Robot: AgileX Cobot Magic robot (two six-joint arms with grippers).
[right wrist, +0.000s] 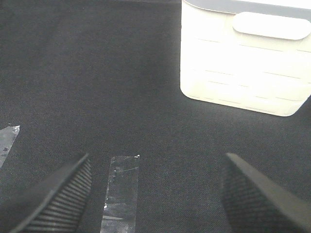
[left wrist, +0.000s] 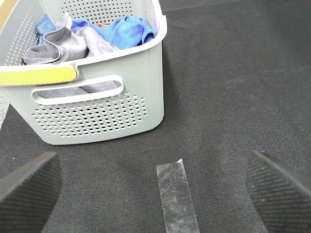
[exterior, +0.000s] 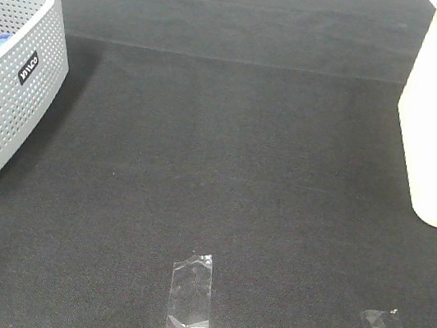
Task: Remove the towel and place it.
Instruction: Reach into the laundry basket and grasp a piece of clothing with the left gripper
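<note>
Both hands are spread wide and empty over the surface. The left hand is near the basket, and the right hand faces a white bin. The towel lies in the basket against a blue cloth. A careless pinch would likely drag both out, or snag and tip the basket. The towel is grey terry, crumpled, and sags behind the handle slot.
</note>
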